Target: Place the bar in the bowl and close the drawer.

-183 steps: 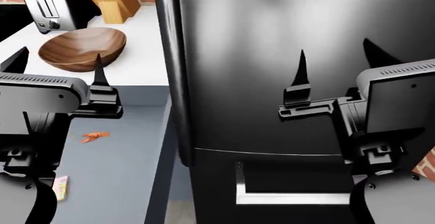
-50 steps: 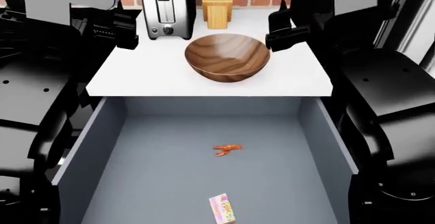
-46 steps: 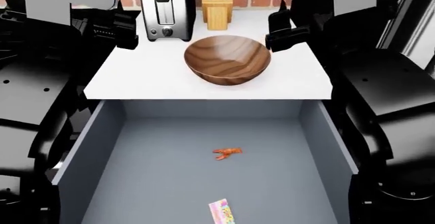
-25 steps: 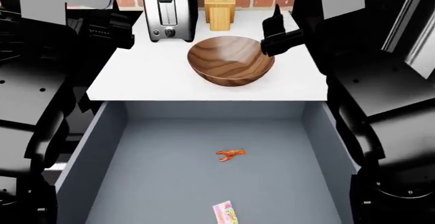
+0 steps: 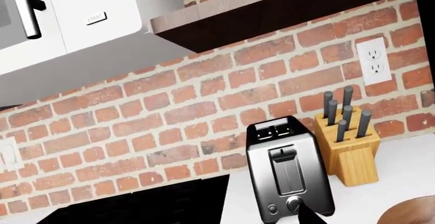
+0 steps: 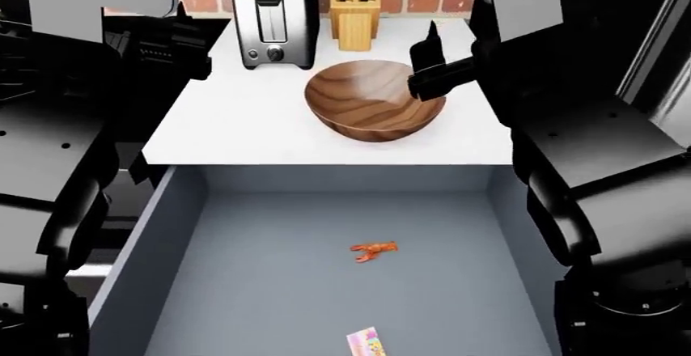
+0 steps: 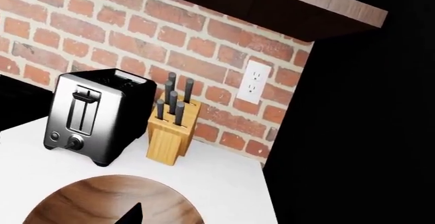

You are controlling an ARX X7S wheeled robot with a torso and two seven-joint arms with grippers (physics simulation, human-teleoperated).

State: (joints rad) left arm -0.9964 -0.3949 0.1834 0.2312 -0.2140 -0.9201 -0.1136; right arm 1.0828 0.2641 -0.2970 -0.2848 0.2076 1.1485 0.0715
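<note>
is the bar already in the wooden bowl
No, the bar lies on the drawer floor near its front edge, and the bowl on the counter holds nothing.

A kitchen corner with a red brick wall [image 5: 204, 102] behind a white countertop [image 6: 248, 121]. On the counter, against the wall, a chrome and black toaster [image 6: 273, 24] stands just beside a wooden knife block [image 6: 354, 12] holding dark-handled knives. A white electrical outlet [image 7: 252, 81] is set in the brick beside the block. A dark shelf [image 5: 286, 5] hangs overhead, with a white microwave [image 5: 68, 15] to one side.
</note>
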